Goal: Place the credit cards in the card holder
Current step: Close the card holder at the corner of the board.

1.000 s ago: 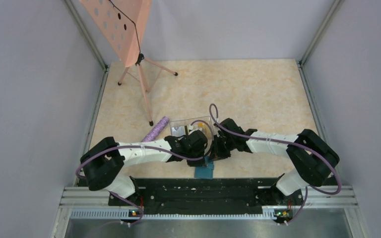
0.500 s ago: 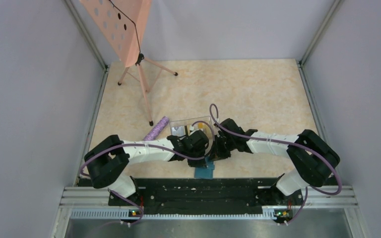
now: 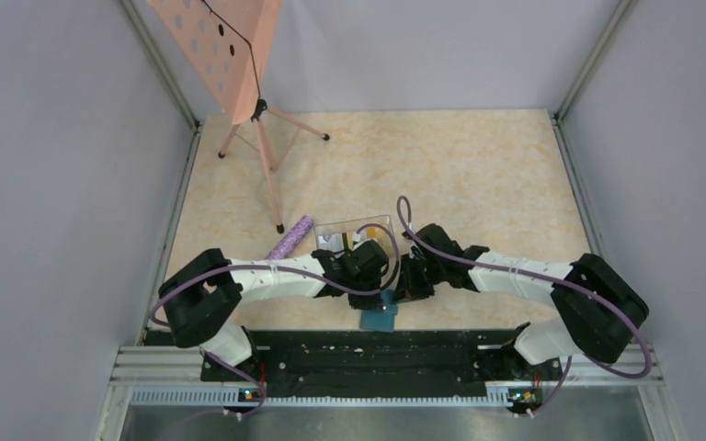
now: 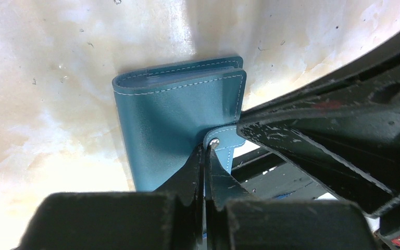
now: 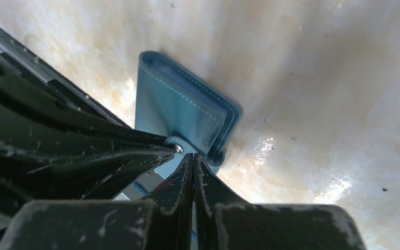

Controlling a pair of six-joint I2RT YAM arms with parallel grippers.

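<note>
The teal card holder [image 4: 172, 120] lies folded shut on the table near the front edge, also visible from above [image 3: 379, 318]. Its snap tab [image 4: 225, 145] wraps over the right edge. My left gripper [image 4: 204, 150] is shut, its tips resting at the metal stud of the tab, with nothing between them. My right gripper [image 5: 193, 156] is also shut, its tips against the tab [image 5: 179, 147] from the other side. Both grippers meet over the holder [image 3: 388, 289]. Credit cards: a yellow one [image 3: 381, 239] shows in a clear tray behind the grippers, the rest hidden.
The clear tray [image 3: 331, 228] stands just behind both wrists. A purple roll [image 3: 291, 238] lies to its left. A pink music stand [image 3: 259, 110] with tripod legs occupies the back left. The black base rail [image 3: 377, 354] runs right in front of the holder.
The right arm's elbow has swung a little to the right and toward the front. Both grippers stay shut at the holder's tab.
</note>
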